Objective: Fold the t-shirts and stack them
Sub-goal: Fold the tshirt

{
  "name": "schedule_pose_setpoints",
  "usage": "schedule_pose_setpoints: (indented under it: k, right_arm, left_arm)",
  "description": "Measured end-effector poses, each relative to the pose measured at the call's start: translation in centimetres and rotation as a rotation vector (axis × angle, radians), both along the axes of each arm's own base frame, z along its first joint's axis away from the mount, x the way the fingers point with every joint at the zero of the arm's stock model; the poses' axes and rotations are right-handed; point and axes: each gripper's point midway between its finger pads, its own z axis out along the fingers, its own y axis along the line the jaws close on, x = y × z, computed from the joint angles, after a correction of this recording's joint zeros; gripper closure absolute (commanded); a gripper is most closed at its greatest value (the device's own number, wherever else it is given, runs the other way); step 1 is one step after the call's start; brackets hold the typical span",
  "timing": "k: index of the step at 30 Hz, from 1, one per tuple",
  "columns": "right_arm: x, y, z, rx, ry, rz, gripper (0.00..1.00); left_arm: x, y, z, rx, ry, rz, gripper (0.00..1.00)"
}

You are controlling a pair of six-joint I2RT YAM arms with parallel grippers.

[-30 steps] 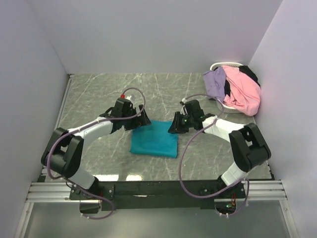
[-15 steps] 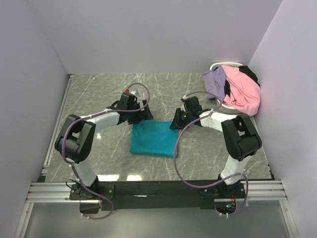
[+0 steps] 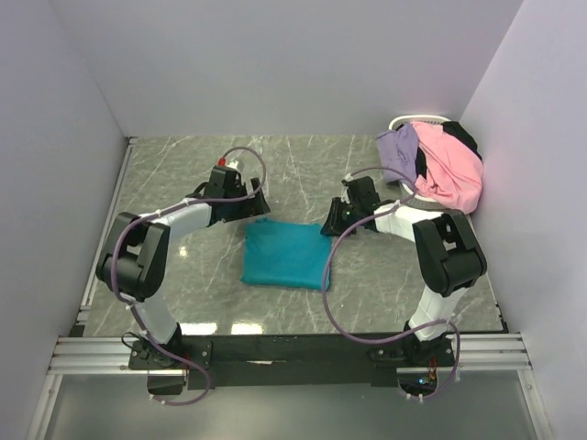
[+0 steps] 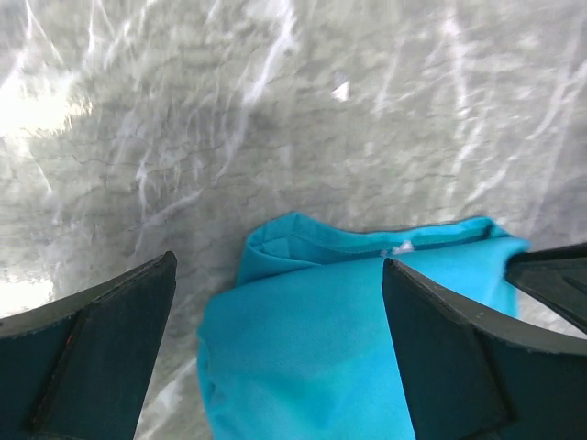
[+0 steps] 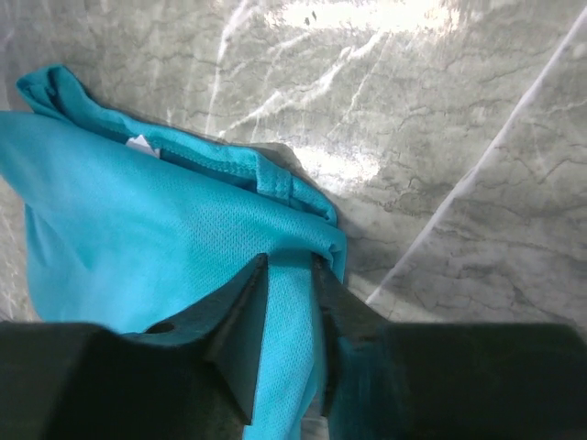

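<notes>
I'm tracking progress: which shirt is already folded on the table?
The teal t-shirt, flat between the arms; the pink shirt, lavender shirt and black shirt heaped in the basket.

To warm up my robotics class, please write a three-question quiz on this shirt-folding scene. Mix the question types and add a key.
1. Fill the gap: an edge of the folded teal shirt is pinched by the ___ jaws.
2. True or false: the left jaws are shut.
3. Where does the pink shirt lie?
A. heaped in the white basket
B. on top of the teal shirt
C. in the left jaws

Key: 1. right jaws; 2. false, they stand wide open above the cloth; 3. A.
</notes>
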Motion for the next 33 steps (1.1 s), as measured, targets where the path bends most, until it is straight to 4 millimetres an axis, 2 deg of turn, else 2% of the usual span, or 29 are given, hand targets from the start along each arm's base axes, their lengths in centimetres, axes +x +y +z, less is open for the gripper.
schedule_pose_setpoints:
  k: [2, 5, 10, 13, 16, 20, 23, 33]
  right_arm:
    - [0.1, -0.1, 0.5, 0.001, -0.015, 0.003, 0.62]
    - [0.2, -0.1, 2.5, 0.012, -0.061, 0.011, 0.60]
    - [0.1, 0.1, 6.8, 0.049, -0.160, 0.032, 0.56]
    - [-0.3, 0.3, 8.2, 0.064, -0.186, 0.048, 0.55]
    - [-0.8, 0.6, 8.6, 0.068, -0.185, 0.059, 0.55]
    - [-1.7, 1.3, 8.5, 0.067, -0.169, 0.085, 0.55]
    - [-2.2, 1.9, 8.6, 0.071, -0.164, 0.103, 0.55]
    - [-3.1, 2.6, 8.1, 0.079, -0.143, 0.123, 0.54]
  left_arm:
    - [0.1, 0.0, 1.1, -0.008, -0.025, -0.002, 0.01]
    - [-0.1, -0.3, 4.1, -0.033, -0.084, -0.022, 0.01]
    - [-1.8, -2.1, 10.9, -0.134, -0.209, -0.106, 0.01]
    - [-2.8, -2.8, 12.2, -0.164, -0.228, -0.147, 0.01]
    - [-4.0, -3.1, 10.6, -0.165, -0.184, -0.168, 0.01]
    - [-5.6, -2.5, 5.8, -0.133, -0.046, -0.152, 0.01]
    - [-6.5, -2.2, 3.0, -0.115, 0.036, -0.136, 0.01]
    - [-6.1, -2.2, -1.6, -0.077, 0.143, -0.113, 0.00]
